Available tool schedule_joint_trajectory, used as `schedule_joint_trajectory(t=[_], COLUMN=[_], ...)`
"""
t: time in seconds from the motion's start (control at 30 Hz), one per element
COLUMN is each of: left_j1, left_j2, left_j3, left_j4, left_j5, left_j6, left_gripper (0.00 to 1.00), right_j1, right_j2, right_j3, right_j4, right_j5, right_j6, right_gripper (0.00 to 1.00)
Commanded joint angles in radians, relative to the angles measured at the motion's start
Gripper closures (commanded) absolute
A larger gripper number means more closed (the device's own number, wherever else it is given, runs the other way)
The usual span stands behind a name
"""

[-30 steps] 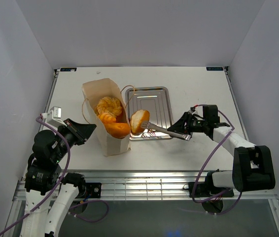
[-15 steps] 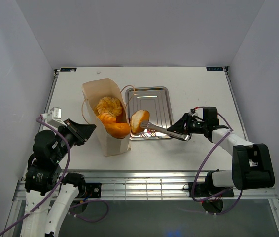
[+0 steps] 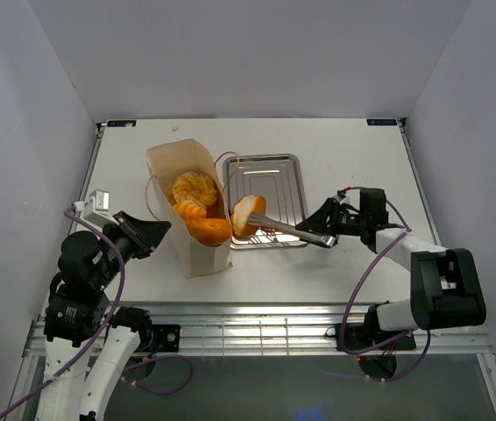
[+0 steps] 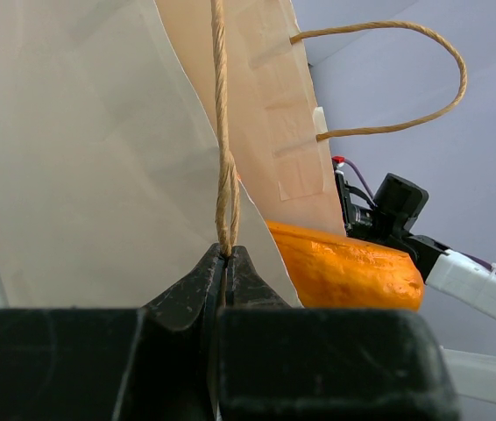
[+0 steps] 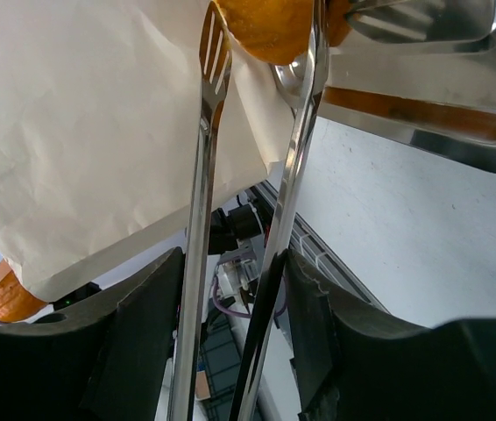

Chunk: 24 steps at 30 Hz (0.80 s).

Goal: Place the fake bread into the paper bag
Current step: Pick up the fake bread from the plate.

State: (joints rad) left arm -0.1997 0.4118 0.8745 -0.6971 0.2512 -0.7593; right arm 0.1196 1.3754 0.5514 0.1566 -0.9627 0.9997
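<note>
fake bread (image 3: 246, 215) | seemingly pinched in tongs (image 3: 287, 231) | well beyond right hand (image 3: 322, 224)

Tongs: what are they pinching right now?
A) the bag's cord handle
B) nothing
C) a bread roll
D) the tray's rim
C: the tongs, held in the right gripper, close on a golden roll beside the bag; the left gripper holds the cord handle.

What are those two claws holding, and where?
Left gripper pinches the paper bag's cord handle. Right gripper grips metal tongs by their handles; the tongs clasp a bread roll.
</note>
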Motion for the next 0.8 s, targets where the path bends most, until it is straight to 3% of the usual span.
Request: schedule_joint_trajectory(t=[0.0,0.77], left_j1=[-0.004,-0.003], left_j2=[0.002,0.002], left_j3=[0.009,0.021], left_j4=[-0.007,-0.016], left_j5=[0.007,0.002], left_j6=[0.005,0.011], left_gripper=[1.0,1.0], right_j1=[-0.001,-0.001], right_j2=[0.01,0.059], right_j3=[-0.022,-0.133], right_j4=[0.076,0.393], right_j5=[-0.038,-0.057], right_j6=[0.023,0.214], right_gripper=[0.44,0.44])
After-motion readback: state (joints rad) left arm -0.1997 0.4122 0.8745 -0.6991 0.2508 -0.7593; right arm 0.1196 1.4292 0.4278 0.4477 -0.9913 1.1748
